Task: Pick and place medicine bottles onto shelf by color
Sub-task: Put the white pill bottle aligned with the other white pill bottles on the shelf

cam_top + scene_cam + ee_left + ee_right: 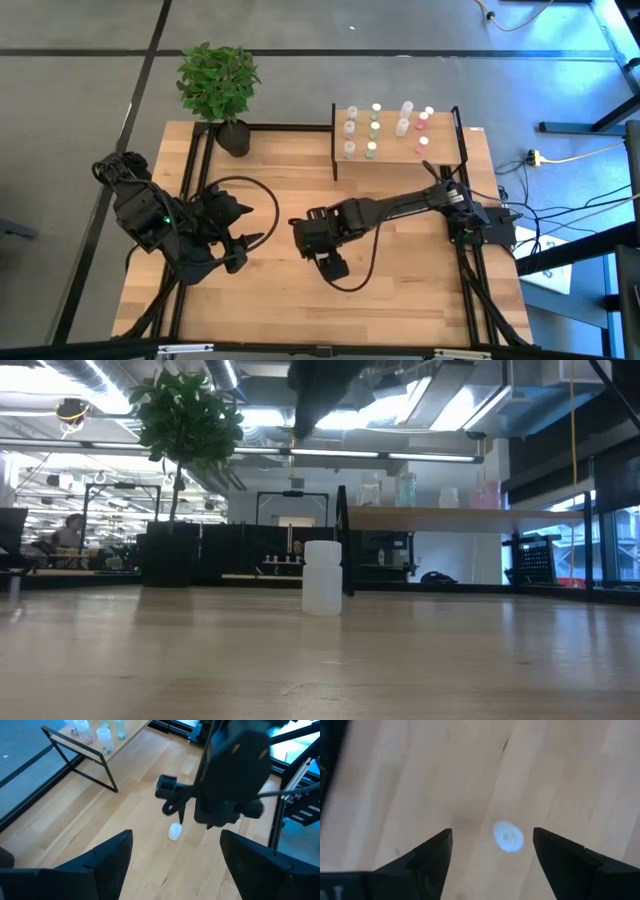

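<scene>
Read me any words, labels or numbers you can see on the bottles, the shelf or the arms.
None can be read.
White bottle on the table: no label visible.
Bottles on the shelf: too small to show any print.
Right arm's tool, open above the white bottle: no markings visible.

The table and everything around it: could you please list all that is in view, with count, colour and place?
table: one, light wood, black frame.
shelf: one, light wood, black posts, table's far right.
bottles on shelf: about eleven, white, green and pink caps, in rows.
loose bottle: one, white, upright mid-table, under the right gripper.
plant: one, green, black pot, far left corner.
cables: several, on the floor at right.
left gripper: jaws open, waiting at left.
right gripper: jaws open, above the loose bottle.
</scene>
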Action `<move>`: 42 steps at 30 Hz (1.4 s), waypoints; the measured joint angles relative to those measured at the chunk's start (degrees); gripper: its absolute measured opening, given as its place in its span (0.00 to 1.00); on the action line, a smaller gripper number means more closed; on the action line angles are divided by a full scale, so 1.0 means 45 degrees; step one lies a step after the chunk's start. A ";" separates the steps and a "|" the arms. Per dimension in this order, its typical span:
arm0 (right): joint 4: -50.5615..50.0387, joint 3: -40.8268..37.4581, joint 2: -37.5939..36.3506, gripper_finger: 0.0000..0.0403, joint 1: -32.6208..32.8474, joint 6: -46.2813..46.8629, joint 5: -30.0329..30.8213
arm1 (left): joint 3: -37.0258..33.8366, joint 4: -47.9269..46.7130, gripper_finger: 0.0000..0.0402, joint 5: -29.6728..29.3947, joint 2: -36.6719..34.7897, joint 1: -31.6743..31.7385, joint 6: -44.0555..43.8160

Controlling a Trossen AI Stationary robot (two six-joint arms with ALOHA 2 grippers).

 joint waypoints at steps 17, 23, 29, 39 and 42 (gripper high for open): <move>0.1928 -0.3006 0.0015 0.69 -0.0319 -0.1983 0.0075 | 0.0000 -0.0005 0.73 0.0005 0.0000 0.0005 0.0000; 0.2584 -0.3830 0.0010 0.69 -0.0594 -0.1983 0.0068 | 0.0000 -0.0003 0.73 0.0005 0.0000 0.0005 0.0000; 0.3095 -0.4267 0.0010 0.69 -0.0850 -0.1999 0.0065 | 0.0000 -0.0004 0.73 0.0005 0.0000 0.0005 -0.0004; 0.3295 -0.4303 0.0005 0.69 -0.1107 -0.2006 -0.0057 | 0.0005 -0.0005 0.73 0.0005 0.0000 0.0005 0.0000; 0.3308 -0.4303 0.0005 0.69 -0.1103 -0.2011 -0.0009 | 0.0000 -0.0005 0.73 0.0005 0.0000 0.0004 -0.0004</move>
